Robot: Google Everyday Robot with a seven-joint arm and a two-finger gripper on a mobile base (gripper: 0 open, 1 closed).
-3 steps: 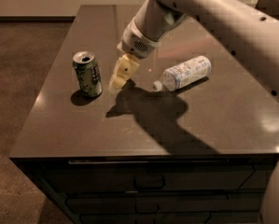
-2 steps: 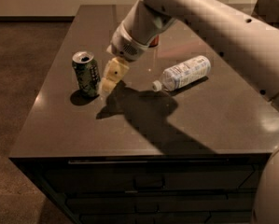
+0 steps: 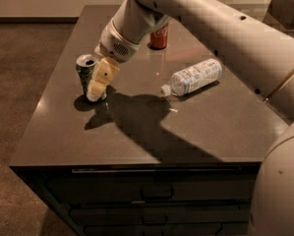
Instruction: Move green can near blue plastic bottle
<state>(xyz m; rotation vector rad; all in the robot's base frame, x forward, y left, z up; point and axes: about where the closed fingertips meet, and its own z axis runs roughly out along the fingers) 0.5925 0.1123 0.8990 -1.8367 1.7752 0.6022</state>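
The green can (image 3: pixel 83 72) stands upright near the left edge of the dark table (image 3: pixel 136 141). My gripper (image 3: pixel 96 86) hangs from the arm (image 3: pixel 132 23) and is right up against the can's right front side, hiding part of it. The blue plastic bottle (image 3: pixel 195 76) lies on its side to the right of the middle, with its white cap pointing left toward the can. The can and the bottle are well apart.
A red cola can (image 3: pixel 159 36) stands at the back of the table, partly behind the arm. The table has drawers (image 3: pixel 156 193) in its front. A dark box (image 3: pixel 286 5) sits at the far right. Brown floor lies to the left.
My gripper has moved left, from between the can and the bottle to right against the green can. The can and the bottle have not moved.
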